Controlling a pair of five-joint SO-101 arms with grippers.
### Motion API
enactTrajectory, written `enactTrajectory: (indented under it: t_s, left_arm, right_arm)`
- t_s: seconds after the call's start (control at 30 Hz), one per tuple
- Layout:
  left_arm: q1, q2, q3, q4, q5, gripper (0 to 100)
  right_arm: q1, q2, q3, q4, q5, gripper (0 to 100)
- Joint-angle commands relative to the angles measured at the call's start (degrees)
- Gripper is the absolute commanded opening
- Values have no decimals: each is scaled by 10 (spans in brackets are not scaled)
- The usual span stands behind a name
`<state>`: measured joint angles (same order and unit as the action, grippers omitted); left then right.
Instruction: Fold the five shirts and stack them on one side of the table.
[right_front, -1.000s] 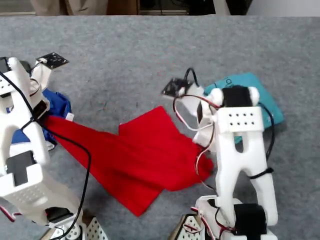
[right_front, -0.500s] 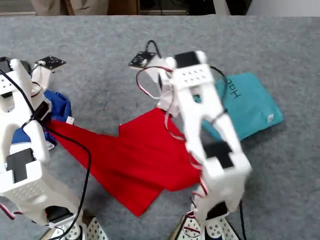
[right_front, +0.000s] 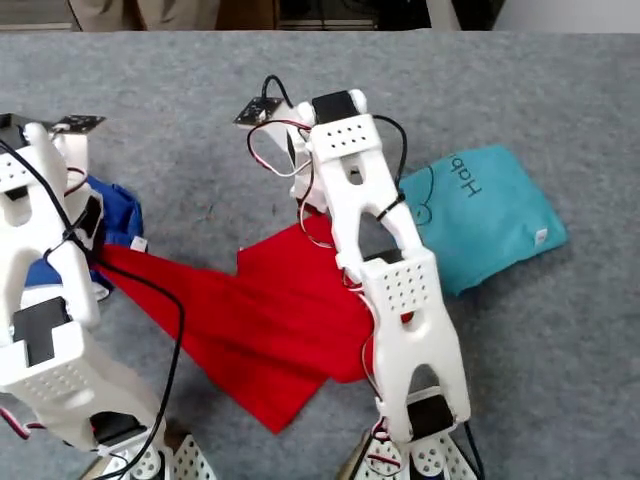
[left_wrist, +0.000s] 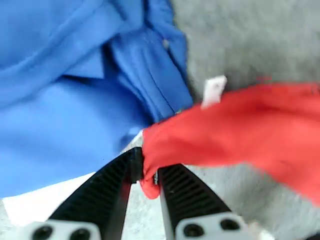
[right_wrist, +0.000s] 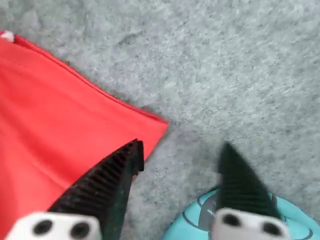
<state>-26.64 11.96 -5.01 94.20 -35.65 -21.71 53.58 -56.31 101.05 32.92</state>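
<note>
A red shirt (right_front: 262, 320) lies spread across the grey table, pulled out to the left. My left gripper (left_wrist: 145, 172) is shut on a bunched corner of the red shirt (left_wrist: 240, 125), over a crumpled blue shirt (left_wrist: 65, 85); from above that arm (right_front: 45, 270) stands at the table's left edge by the blue shirt (right_front: 115, 215). My right gripper (right_wrist: 180, 157) is open above the far corner of the red shirt (right_wrist: 60, 120), with its arm (right_front: 365, 220) stretched over the cloth. A folded teal shirt (right_front: 485, 215) rests to the right.
Bare grey table (right_front: 200, 90) stretches along the far side and at the near right. A white tag (left_wrist: 214, 90) sticks out where red and blue cloth meet. Both arm bases stand at the near edge.
The right arm swung up and left, away from the teal shirt to the red shirt's far corner. The left arm has kept still, holding the red cloth.
</note>
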Motion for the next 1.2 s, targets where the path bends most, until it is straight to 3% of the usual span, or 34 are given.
enactTrajectory:
  t_s: [0.0,0.17,0.27,0.73,0.8,1.0,1.17]
  left_arm:
    - [6,-7,49,-96,54,19]
    - [33,-7,142,-208,120,19]
    - [34,-27,147,-222,145,19]
    - [38,-41,184,-252,145,19]
    - [38,-41,184,-252,145,19]
    - [38,-36,185,-253,145,19]
    - [37,-36,185,-253,145,19]
  right_arm:
    - [-7,-1,-31,10,-3,90]
    - [-3,15,-33,6,-2,173]
    - [0,41,-36,5,-3,218]
    - [9,74,-31,-6,-4,220]
    - [7,74,-30,-6,-4,196]
    - [11,76,-30,-4,-4,4]
    - [25,92,-36,-2,-7,5]
